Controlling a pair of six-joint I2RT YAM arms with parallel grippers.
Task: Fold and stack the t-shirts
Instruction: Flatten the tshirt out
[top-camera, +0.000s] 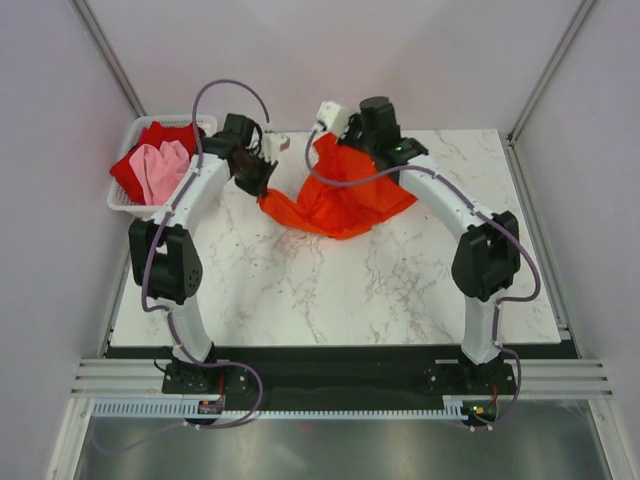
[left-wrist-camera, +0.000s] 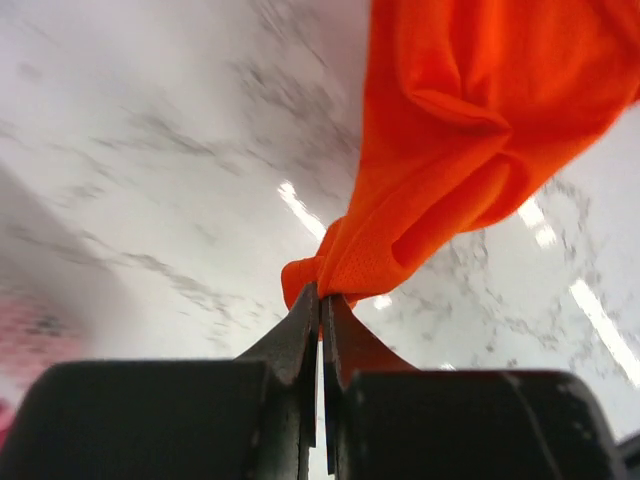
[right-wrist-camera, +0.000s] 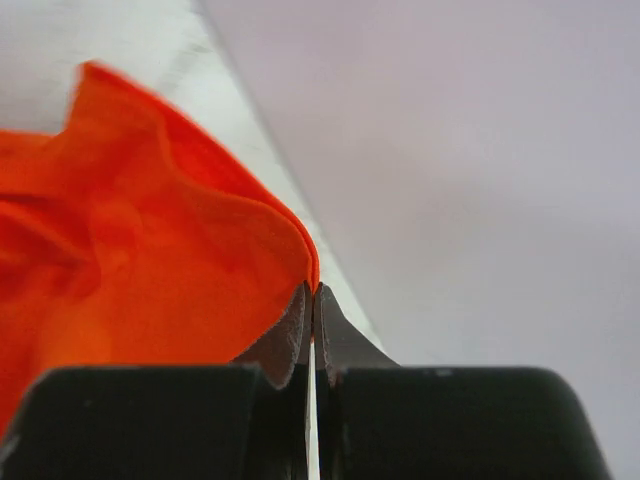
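Desk (top-camera: 330, 290): white marble, grey walls around.
Orange-red t-shirt (top-camera: 345, 200): bunched at far middle, strung between both grippers.
Left gripper (left-wrist-camera: 320, 300): clamped on a shirt corner.
Right gripper (right-wrist-camera: 312, 295): clamped on a shirt edge.
Basket (top-camera: 122, 205): far left, holds deeper red t-shirt (top-camera: 170, 135) and pale pink t-shirt (top-camera: 160, 172).

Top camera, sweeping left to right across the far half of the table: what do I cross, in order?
white basket (pink t-shirt and deep red t-shirt inside) → left gripper → orange-red t-shirt → right arm's elbow
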